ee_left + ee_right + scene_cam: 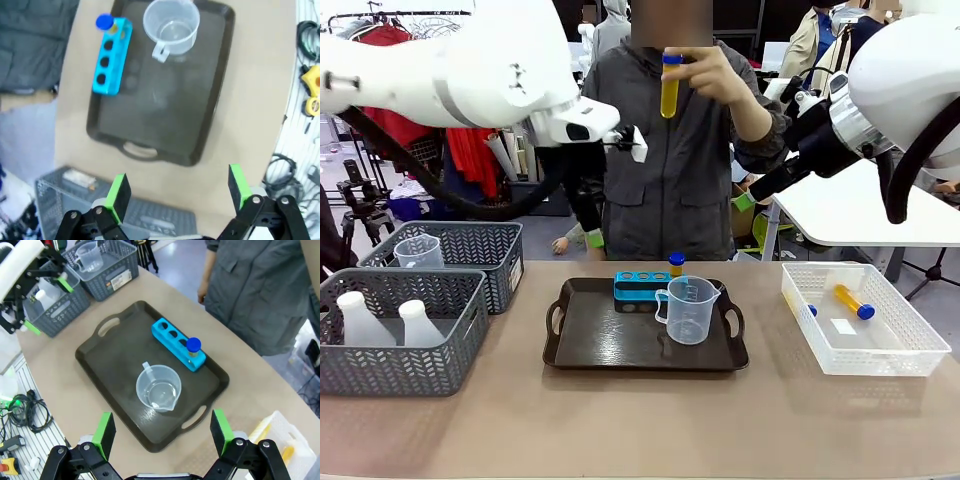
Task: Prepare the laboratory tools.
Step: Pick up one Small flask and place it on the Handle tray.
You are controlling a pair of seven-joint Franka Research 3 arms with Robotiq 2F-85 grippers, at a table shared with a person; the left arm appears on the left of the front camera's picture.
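Left arm (450,65), right arm (910,80) raised; left fingers (119,192), right fingers (104,430) spread apart.

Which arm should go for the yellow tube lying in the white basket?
Right, probably. The white basket holding the yellow tube sits on the robot's right side, nearer the open right gripper. The open left gripper hangs over the left part of the tray.

clear beaker (690,310) upright beside blue rack (642,290) holding one tube (676,263)

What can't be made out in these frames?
- Front view: second tube in the white basket, body obscured by its mesh wall.
- Front view: blue rack, right end hidden behind the beaker.
- Left wrist view: grey basket contents, blurred, partly behind the left hand.
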